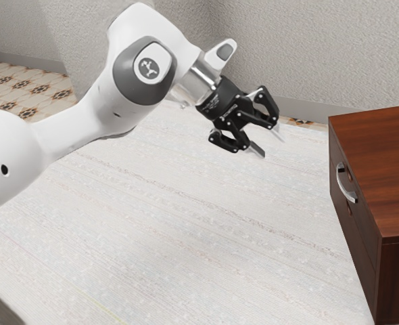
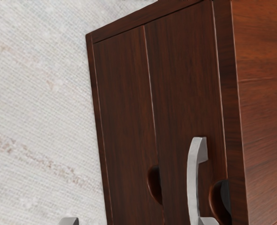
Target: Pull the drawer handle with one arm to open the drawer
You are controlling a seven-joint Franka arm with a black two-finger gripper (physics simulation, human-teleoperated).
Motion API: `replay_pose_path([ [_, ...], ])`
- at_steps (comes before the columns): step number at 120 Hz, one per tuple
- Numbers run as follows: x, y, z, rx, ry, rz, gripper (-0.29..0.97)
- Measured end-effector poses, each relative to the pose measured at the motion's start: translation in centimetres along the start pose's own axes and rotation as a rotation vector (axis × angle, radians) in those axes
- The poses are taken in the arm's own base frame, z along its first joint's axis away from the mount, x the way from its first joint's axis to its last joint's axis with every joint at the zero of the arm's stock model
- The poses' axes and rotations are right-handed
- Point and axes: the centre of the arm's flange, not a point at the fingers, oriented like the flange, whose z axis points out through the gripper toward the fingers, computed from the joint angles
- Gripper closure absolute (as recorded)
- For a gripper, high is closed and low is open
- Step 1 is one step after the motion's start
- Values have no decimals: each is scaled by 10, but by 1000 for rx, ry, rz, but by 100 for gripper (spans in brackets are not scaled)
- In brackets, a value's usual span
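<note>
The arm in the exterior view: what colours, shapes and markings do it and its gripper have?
The arm is glossy white with thick rounded links. Its joint cap is a grey disc with a small dark emblem. A silver ring joins the wrist to the black gripper, built of angular linked bars.

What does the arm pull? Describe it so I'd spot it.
Find the dark wooden cabinet at the exterior view's right. On its front, near the top, sits the drawer handle: a curved silver bar, the only metal against brown wood.
</note>
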Motion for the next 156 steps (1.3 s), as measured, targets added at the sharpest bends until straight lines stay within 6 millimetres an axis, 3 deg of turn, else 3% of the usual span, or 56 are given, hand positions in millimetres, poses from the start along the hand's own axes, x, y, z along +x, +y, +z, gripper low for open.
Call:
replay_pose_path([
  [18, -3, 8, 14, -19, 13, -31, 44],
  [35, -3, 3, 25, -16, 9, -88, 45],
  [62, -22, 21, 44, -12, -21, -115, 50],
  [86, -16, 19, 70, 5, -14, -149, 53],
  [156, -23, 37, 96, -20, 28, -139, 58],
])
